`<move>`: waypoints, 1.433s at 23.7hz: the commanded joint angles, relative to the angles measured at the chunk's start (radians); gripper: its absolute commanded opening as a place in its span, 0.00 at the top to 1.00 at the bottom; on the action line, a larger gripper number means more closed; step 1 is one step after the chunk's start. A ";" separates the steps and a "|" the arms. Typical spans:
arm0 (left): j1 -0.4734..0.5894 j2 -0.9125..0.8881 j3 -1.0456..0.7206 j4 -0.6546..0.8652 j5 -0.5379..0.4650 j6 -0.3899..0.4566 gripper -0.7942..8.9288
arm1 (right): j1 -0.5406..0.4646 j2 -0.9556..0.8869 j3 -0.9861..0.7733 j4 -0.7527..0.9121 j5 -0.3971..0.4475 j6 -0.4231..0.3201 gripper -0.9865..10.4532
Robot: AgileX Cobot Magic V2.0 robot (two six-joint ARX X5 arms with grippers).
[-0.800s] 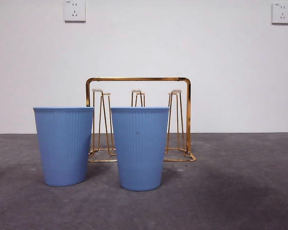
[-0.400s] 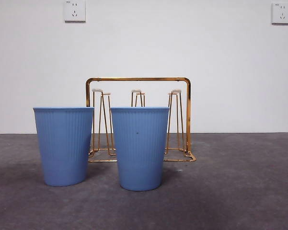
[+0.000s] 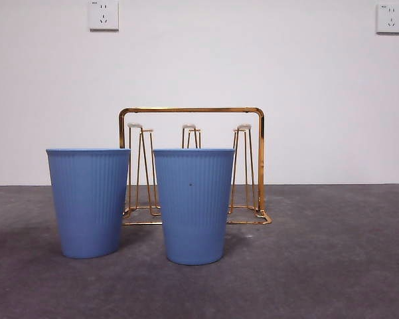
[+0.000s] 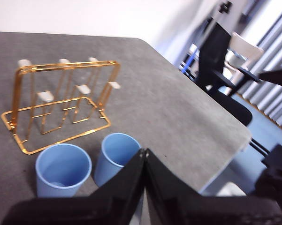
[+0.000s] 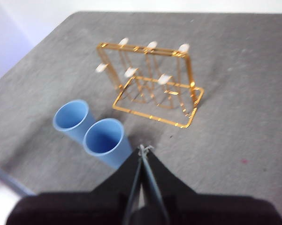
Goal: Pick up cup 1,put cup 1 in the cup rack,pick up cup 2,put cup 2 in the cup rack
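Standing upright and mouth-up on the grey table point(image 3: 332, 266), two blue ribbed cups wait just in front of the cup rack point(image 3: 191, 166), neither yet touched by either arm. The centre cup point(image 3: 193, 206) sits nearest the viewer, directly before the rack's middle prongs; the left-hand cup point(image 3: 88, 203) stands just beside it, overlapping the rack's left post in the front view. Which of them counts as cup 1 cannot be told. Both look like thin moulded plastic: light, fairly stiff, with fluted walls that should give some grip but a taper that could let a loose hold slide, so taking one wall at the rim, one jaw inside and one outside, seems the surest purchase. To hang on a prong a cup would likely need turning mouth-down. Above and short of the rack, the left gripper point(image 4: 144, 154) and the right gripper point(image 5: 141, 152) each hover well clear of the cups, jaws pressed together and holding nothing. Behind the cups the gold wire rack stands bare, its three pairs of white-tipped prongs free; being slender wire, it may shift if knocked. The tabletop is a matt, mottled grey with no clutter. Beyond it rises a plain white wall carrying two sockets point(image 3: 103, 14), and off the table's right side a dark chair point(image 4: 220, 70) stands
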 commanded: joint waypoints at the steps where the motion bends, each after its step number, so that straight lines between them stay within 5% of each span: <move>1: -0.025 0.024 0.035 -0.045 0.003 0.054 0.92 | 0.018 0.013 0.022 -0.031 -0.014 -0.042 0.92; 11: -0.063 0.078 0.080 -0.121 0.002 0.089 0.88 | 0.042 0.016 0.029 -0.046 -0.014 -0.047 0.91; 13: -0.063 0.084 0.083 -0.121 0.004 0.088 0.70 | 0.042 0.016 0.029 -0.046 -0.014 -0.047 0.88; 14: -0.063 0.088 0.085 -0.121 0.004 0.086 0.51 | 0.042 0.017 0.029 -0.045 -0.015 -0.046 0.81; 15: -0.064 0.093 0.087 -0.121 0.004 0.079 0.27 | 0.042 0.017 0.029 -0.045 -0.014 -0.045 0.70; 16: -0.065 0.099 0.090 -0.121 0.004 0.074 0.16 | 0.042 0.022 0.030 -0.045 -0.014 -0.044 0.55; 18: -0.075 0.106 0.091 -0.114 0.006 0.074 0.17 | 0.042 0.032 0.030 -0.043 -0.016 -0.028 0.41; 26: -0.091 0.138 0.091 -0.063 0.116 0.066 0.17 | 0.166 0.220 0.034 0.033 -0.045 0.045 0.42; 34: -0.096 0.167 0.091 -0.035 0.138 0.065 0.17 | 0.494 0.655 0.113 0.137 0.260 0.114 0.42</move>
